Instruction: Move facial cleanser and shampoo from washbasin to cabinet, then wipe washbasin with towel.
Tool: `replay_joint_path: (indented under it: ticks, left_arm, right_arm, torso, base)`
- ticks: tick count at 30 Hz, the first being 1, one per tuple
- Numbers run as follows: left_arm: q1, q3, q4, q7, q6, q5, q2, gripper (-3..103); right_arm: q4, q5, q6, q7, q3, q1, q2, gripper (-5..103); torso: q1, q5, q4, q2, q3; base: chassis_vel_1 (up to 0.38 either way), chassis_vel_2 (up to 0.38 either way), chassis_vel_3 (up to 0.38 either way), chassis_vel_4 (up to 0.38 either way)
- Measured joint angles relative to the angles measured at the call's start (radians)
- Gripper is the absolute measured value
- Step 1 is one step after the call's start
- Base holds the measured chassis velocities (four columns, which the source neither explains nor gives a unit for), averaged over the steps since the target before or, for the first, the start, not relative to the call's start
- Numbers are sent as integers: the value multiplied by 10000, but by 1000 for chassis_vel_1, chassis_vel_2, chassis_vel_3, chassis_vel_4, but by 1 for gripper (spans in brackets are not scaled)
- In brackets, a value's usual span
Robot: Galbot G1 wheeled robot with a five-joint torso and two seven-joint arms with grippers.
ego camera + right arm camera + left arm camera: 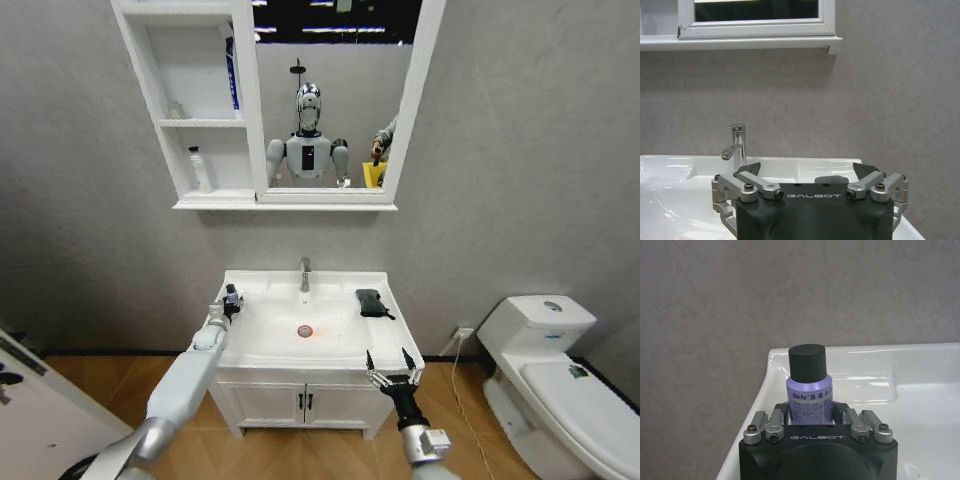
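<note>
Purple black-capped bottle [807, 392] remains on white ceramic washbasin's [262, 345] far-left corner, left pincer [231, 300] closing around it; right pincer [392, 368] wide; black-grey towel [371, 302] unused.

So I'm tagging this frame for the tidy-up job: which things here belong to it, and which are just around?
Part of the job:
- purple bottle, between the left gripper's jaws, on the washbasin
- white bottle on a cabinet shelf
- towel on the washbasin's right rim
- right gripper, open at the front edge

Just around:
- toilet
- tap
- mirror
</note>
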Motion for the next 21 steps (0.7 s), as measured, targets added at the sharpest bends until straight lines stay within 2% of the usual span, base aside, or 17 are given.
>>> replay_joint_path:
  ticks: [1,6,8,9,11,12,15,16,17,18,19,20,21]
  left_arm:
    - [26,-8,-45,18,0,-7,61,43]
    - [258,-12,-502,27,76,-44,372,43]
    - [623,34,-1732,-125,433,-181,981,43]
    - [623,34,-1732,-125,433,-181,981,43]
    - [840,84,-3351,-385,1005,-385,1731,43]
    - [843,103,-4047,-457,1225,-531,2100,43]
    - [811,133,-4703,-512,1461,-739,2506,43]
    - [501,218,-5996,-697,2073,-1486,3355,43]
    - [194,263,-6500,-883,2448,-1991,3719,43]
    - [194,263,-6500,-883,2448,-1991,3719,43]
    - [-504,436,-7184,-1262,3260,-2988,4199,43]
    - [-1084,585,-7495,-1522,3785,-3619,4418,43]
    - [-1084,585,-7495,-1522,3785,-3619,4418,43]
  right_arm:
    - [0,-5,2,-6,-18,10,10,100]
    - [35,-16,2,-13,-63,17,21,100]
    - [93,-22,0,-15,-69,11,29,100]
    - [93,-22,0,-15,-69,11,29,100]
    - [102,-50,-10,-16,-110,5,46,100]
    - [111,-66,-17,-17,-139,12,55,100]
    - [122,-85,-31,-17,-165,27,61,100]
    - [139,-129,-68,-17,-217,75,79,100]
    - [154,-150,-96,-18,-254,99,84,100]
    - [154,-150,-96,-18,-254,99,84,100]
    - [200,-179,-129,-17,-292,112,87,100]
    - [236,-192,-142,-16,-301,112,86,100]
    - [236,-192,-142,-16,-301,112,86,100]
  torso:
    - [0,-1,-3,0,0]
    - [1,-3,-2,-1,1]
    - [1,-1,1,-1,0]
    - [1,-1,1,-1,0]
    - [1,-9,0,-1,1]
    - [0,1,-1,0,-1]
    - [-1,2,-3,0,-1]
    - [0,-4,1,0,0]
    - [-1,0,4,0,-2]
    - [-1,0,4,0,-2]
    - [-2,-2,6,0,-1]
    - [-1,-4,0,0,-1]
    - [-1,-4,0,0,-1]
  base:
    - [0,0,0,0]
    - [0,0,0,0]
    - [0,0,0,0]
    - [0,0,0,0]
    - [0,0,0,0]
    - [0,0,0,0]
    - [0,0,0,0]
    - [0,0,0,0]
    - [0,0,0,0]
    - [0,0,0,0]
    - [0,0,0,0]
    - [0,0,0,0]
    - [0,0,0,0]
